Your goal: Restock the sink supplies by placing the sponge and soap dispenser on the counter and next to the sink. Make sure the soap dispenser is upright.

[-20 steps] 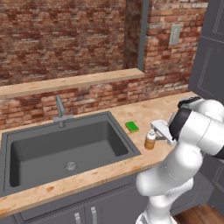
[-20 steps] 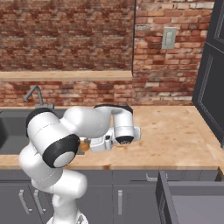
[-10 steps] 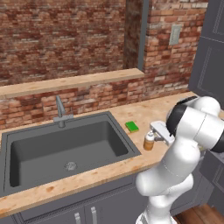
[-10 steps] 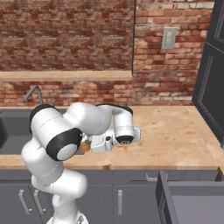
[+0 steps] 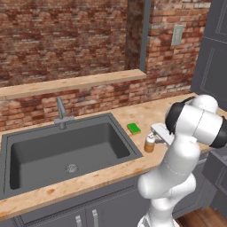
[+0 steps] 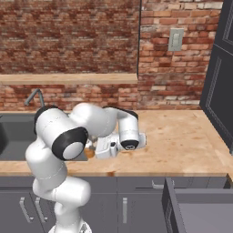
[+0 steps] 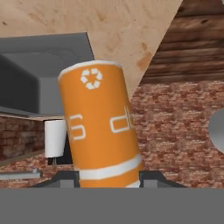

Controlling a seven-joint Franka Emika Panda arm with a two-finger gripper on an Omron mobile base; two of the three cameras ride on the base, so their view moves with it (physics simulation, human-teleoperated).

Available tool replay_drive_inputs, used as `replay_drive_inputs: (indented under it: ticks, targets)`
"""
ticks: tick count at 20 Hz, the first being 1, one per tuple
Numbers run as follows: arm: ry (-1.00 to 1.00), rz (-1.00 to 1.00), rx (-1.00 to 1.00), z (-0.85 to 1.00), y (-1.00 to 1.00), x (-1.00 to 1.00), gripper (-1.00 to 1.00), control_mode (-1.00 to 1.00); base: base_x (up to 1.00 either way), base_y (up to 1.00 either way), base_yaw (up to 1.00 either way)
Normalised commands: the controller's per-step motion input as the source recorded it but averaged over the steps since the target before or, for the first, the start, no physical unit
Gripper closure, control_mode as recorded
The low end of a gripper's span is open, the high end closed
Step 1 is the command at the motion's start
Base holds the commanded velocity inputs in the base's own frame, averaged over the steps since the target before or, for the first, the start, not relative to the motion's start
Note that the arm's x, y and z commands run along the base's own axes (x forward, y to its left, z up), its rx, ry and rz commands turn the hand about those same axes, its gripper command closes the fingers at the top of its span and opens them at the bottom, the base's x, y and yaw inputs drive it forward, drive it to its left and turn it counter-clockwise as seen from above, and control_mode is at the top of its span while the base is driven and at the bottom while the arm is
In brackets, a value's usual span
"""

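The soap dispenser (image 5: 150, 143), a small orange bottle, is held upright above the tan counter (image 5: 177, 108) just right of the sink (image 5: 66, 150). My gripper (image 5: 152, 140) reaches in from the right and is shut on the bottle's sides. In the hand view the orange body (image 7: 103, 127) fills the middle, set between my gripper's (image 7: 109, 178) two dark tips. From the right base view the dispenser (image 6: 89, 153) peeks out at the left end of my gripper (image 6: 93, 149). The green sponge (image 5: 134, 128) lies flat on the counter, just behind the bottle and beside the sink's right rim.
A grey faucet (image 5: 60, 113) rises behind the basin. A brick wall with a wooden ledge (image 5: 75, 83) backs the counter. Dark cabinets stand at the far right, and an open drawer (image 6: 200, 207) juts out below the counter's front edge.
My arm's elbow has swung slightly left. The dispenser and my gripper have stayed almost in place beside the sink, and the sponge has not moved.
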Motion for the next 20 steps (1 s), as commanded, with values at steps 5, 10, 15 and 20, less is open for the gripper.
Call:
replay_drive_inputs:
  ticks: [5,10,15,20]
  targets:
    - [0.00,0.00,0.00,-0.11,0.00,0.19,1.00,-1.00,0.00,0.00,0.00]
    - [0.00,0.00,0.00,-0.15,0.00,0.18,1.00,-1.00,0.00,0.00,0.00]
    - [0.00,0.00,0.00,-0.19,0.00,0.15,1.00,-1.00,0.00,0.00,0.00]
    - [0.00,0.00,0.00,-0.14,-0.04,0.19,1.00,-1.00,0.00,0.00,0.00]
